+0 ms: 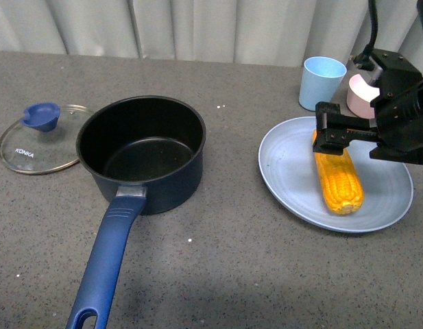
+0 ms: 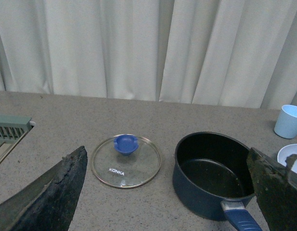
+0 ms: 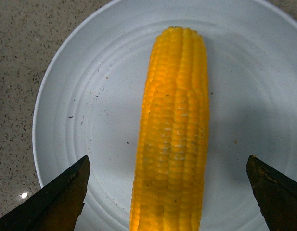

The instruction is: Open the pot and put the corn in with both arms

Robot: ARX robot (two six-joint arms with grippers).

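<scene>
Both my grippers stand wide open: right gripper (image 1: pixel 332 137), frame right, spans the corn (image 1: pixel 339 179) on its plate (image 1: pixel 283 171); left gripper (image 2: pixel 166 159) faces the lidless pot (image 2: pixel 192 190).

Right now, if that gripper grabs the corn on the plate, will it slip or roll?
Likely stiff: the corn has a straight cob shape. Being round on a smooth plate, it may roll if nudged. Bumpy kernels should aid grip.
</scene>
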